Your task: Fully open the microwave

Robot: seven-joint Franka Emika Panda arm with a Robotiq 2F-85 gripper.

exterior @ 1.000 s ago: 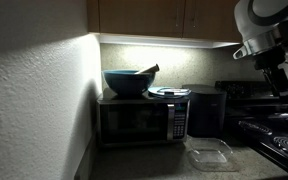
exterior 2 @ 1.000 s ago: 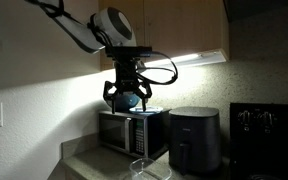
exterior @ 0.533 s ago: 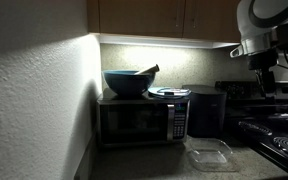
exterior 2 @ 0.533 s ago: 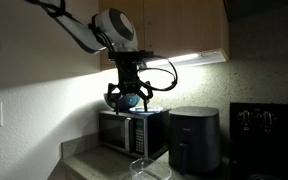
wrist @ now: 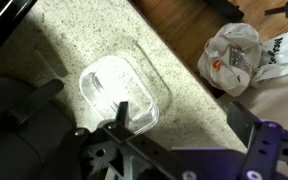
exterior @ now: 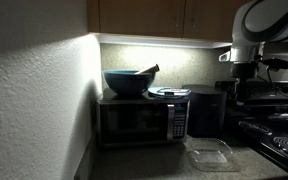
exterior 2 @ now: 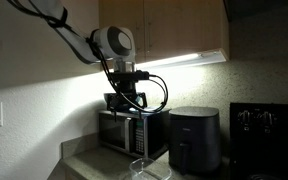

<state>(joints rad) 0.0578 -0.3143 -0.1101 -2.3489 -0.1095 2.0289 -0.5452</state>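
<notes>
The microwave (exterior: 142,121) is a wide dark box on the counter against the back wall, its glass door shut; it also shows in an exterior view (exterior 2: 130,133). A blue bowl (exterior: 129,81) and a plate (exterior: 169,92) sit on top of it. My gripper (exterior: 247,88) hangs in the air to the right of the microwave and above its height, not touching it; it also shows in an exterior view (exterior 2: 127,100). In the wrist view my gripper (wrist: 182,122) is open and empty, with its fingers wide apart over the speckled counter.
A black air fryer (exterior: 206,110) stands right of the microwave. A clear plastic container (wrist: 124,85) lies on the counter in front. A stove (exterior: 279,130) is at the far right. Cabinets hang above. A plastic bag (wrist: 239,55) lies on the floor.
My arm has moved left towards the microwave and the wrist has turned. The microwave door has stayed shut.
</notes>
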